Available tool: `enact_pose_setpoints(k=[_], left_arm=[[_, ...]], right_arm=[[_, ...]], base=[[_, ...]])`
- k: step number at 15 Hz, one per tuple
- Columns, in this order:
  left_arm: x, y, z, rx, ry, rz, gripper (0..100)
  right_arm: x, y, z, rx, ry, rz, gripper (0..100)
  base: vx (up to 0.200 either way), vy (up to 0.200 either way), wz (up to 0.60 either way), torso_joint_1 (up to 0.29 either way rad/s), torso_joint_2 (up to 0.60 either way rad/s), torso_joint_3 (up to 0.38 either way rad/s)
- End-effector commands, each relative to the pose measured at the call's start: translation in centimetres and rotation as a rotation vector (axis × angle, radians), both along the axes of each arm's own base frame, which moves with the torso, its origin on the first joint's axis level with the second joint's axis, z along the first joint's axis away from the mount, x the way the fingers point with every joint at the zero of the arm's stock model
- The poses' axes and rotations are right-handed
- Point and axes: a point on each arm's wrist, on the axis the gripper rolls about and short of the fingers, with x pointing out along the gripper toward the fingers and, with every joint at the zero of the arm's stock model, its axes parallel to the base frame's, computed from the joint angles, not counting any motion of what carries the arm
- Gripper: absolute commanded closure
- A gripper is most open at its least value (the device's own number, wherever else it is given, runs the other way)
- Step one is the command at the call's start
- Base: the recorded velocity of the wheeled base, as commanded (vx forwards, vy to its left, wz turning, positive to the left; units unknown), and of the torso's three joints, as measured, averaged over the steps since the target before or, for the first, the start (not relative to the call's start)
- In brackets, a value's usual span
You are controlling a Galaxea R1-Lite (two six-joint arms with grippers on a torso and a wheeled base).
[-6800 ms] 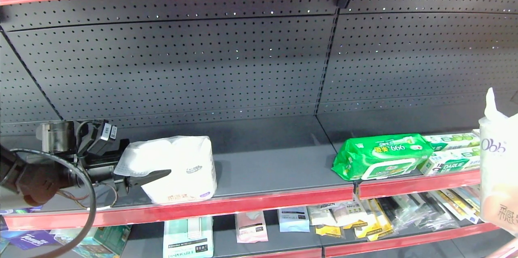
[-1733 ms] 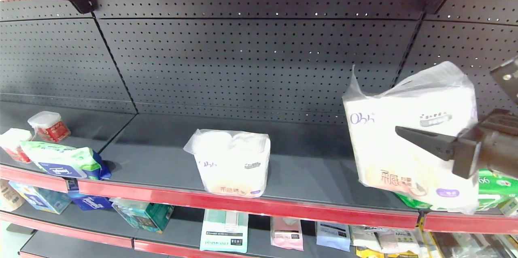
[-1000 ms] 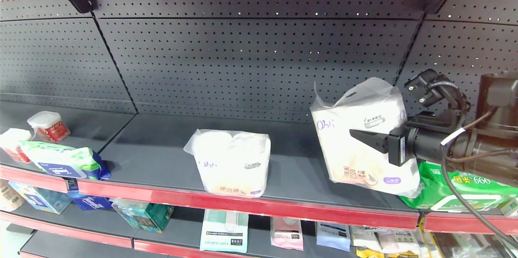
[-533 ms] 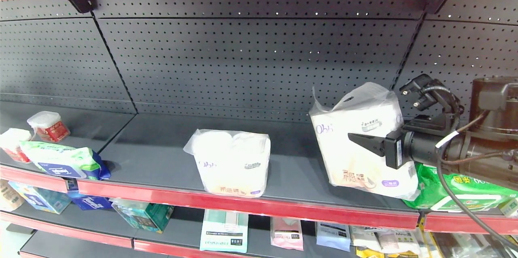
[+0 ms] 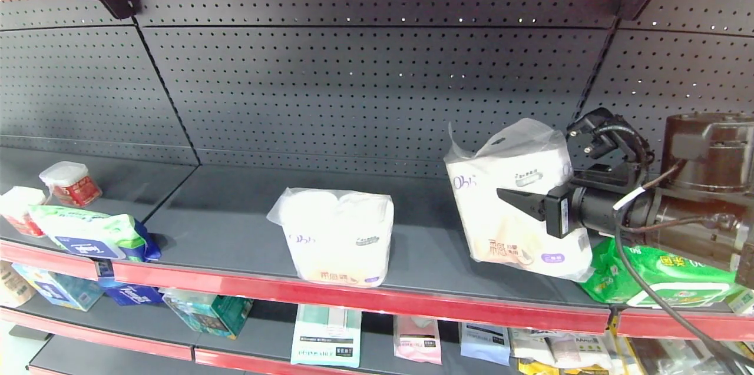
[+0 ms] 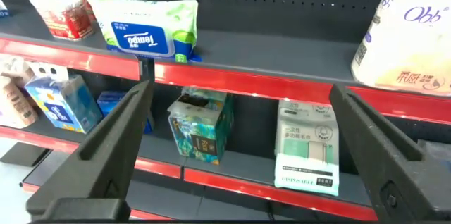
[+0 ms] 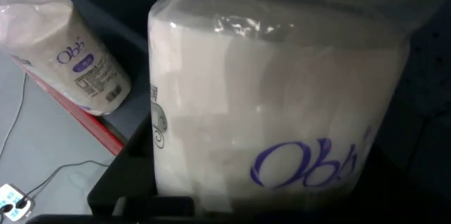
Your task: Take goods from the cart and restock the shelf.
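I am working in a shop, facing retail racking. The shelf [image 5: 235,228] before me is a dark metal board with a red price rail [image 5: 353,297] along its front, and behind it rises a perforated back panel [image 5: 353,86]. Sealed, printed goods stand on the shelf: a tissue pack [image 5: 339,236] at its middle and a green wipes pack [image 5: 660,272] at its right end. Left of the shelf sits a red-labelled tub [image 5: 70,182]. Below it, a lower board [image 5: 265,331] carries more packets [image 5: 325,337].
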Motion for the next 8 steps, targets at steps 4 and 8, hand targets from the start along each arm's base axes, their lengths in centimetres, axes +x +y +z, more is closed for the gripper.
enact_pose_setpoints(k=[4,8], left_arm=[[0.0,0.0,0.0,0.0,0.0,0.001,0],[0.0,0.0,0.0,0.0,0.0,0.001,0]], right_arm=[[2.7,1.4,-2.2,0.021,0.029,0.094,100],[7.2,3.6,-4.0,0.088,-0.065,0.225,100]], base=[[0.0,0.0,0.0,0.0,0.0,0.0],[0.0,0.0,0.0,0.0,0.0,0.0]])
